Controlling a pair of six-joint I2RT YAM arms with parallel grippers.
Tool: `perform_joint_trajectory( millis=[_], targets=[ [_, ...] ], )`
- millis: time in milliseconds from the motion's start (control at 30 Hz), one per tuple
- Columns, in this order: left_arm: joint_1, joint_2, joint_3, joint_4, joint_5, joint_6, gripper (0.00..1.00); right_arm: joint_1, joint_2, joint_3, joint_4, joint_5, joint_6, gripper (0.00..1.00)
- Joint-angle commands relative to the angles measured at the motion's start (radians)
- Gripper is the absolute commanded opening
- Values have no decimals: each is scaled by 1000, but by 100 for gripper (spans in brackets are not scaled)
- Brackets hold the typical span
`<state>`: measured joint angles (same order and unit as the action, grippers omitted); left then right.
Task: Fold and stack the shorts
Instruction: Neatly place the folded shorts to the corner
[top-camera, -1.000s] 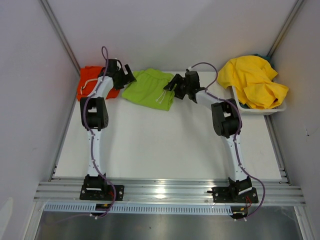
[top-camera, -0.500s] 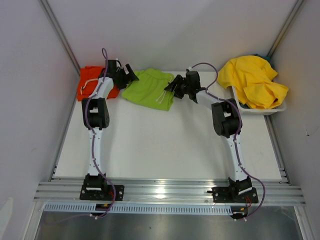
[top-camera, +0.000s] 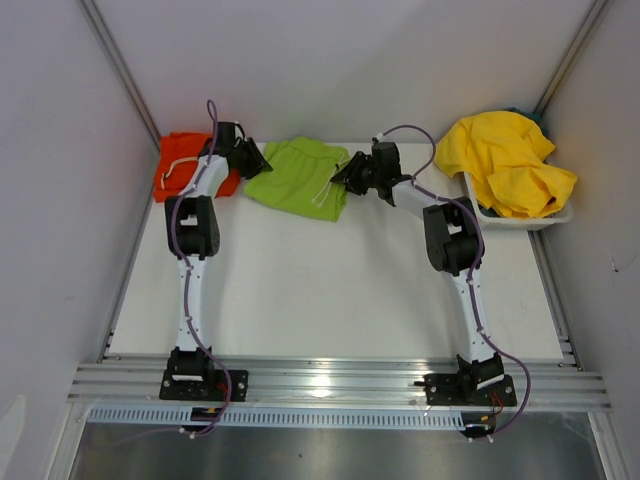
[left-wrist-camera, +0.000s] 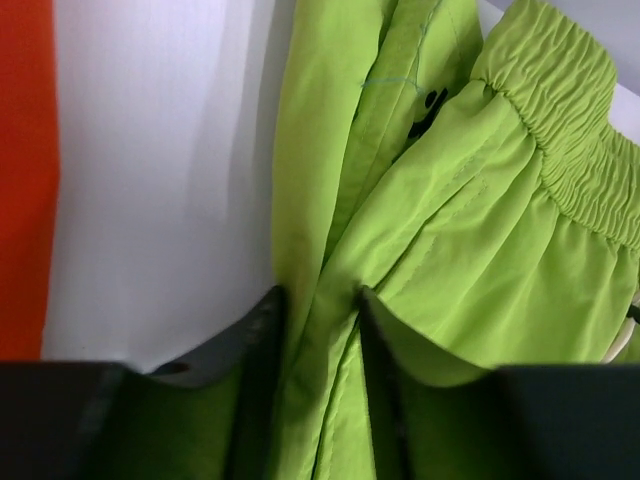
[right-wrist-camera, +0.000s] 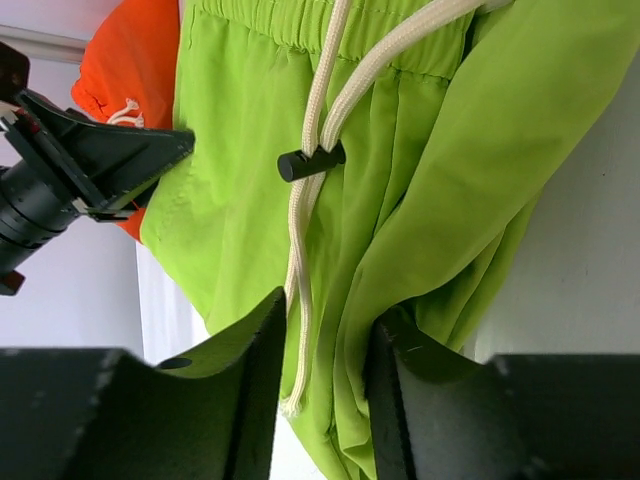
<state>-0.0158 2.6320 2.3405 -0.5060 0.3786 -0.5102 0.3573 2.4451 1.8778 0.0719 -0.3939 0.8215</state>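
The green shorts (top-camera: 297, 178) are lying at the table's (top-camera: 330, 290) far edge, between the orange shorts (top-camera: 180, 152) and a bin (top-camera: 522, 222) of yellow shorts (top-camera: 505, 160); the left gripper (left-wrist-camera: 320, 297) is closing on their left edge; the right gripper (right-wrist-camera: 332, 305) is part open at the opposite edge (drawstring (right-wrist-camera: 310, 220) lying between its fingers).

No legible text. The small dark logo (left-wrist-camera: 430, 104) on the lime green shorts (left-wrist-camera: 480, 260) cannot be read.

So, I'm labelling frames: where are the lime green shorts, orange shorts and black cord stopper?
lime green shorts (top-camera: 295, 180): top view, middle of the fabric.
orange shorts (top-camera: 180, 148): top view, upper left fabric.
black cord stopper (right-wrist-camera: 311, 160): right wrist view, its middle.
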Motion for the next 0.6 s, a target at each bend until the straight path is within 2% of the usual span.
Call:
perform_joint_trajectory(
  millis=[0, 100, 167, 267, 367, 400, 433, 467, 567],
  targets=[
    [-16, -21, -23, 27, 55, 7, 35, 5, 17, 20, 8, -17, 1, 37],
    [-18, -29, -35, 60, 97, 2, 34, 11, 38, 68, -59, -4, -16, 36],
    [-19, -33, -33, 64, 103, 6, 33, 15, 49, 98, -122, 30, -31, 40],
    [-24, -38, -43, 64, 95, 10, 27, 20, 52, 118, -178, 55, -47, 43],
    [-27, -43, -53, 70, 92, 10, 15, 19, 49, 115, -185, 61, -51, 43],
    [-27, -47, -64, 75, 91, 10, 3, 17, 46, 112, -182, 58, -53, 44],
    [-27, -56, -75, 81, 86, 9, 1, 19, 35, 101, -179, 55, -55, 48],
    [-27, -61, -82, 86, 77, 7, 1, 19, 28, 92, -173, 56, -59, 62],
    [-27, -82, -113, 96, 57, 6, 0, 12, -21, 49, -152, 66, -79, 82]
  ],
)
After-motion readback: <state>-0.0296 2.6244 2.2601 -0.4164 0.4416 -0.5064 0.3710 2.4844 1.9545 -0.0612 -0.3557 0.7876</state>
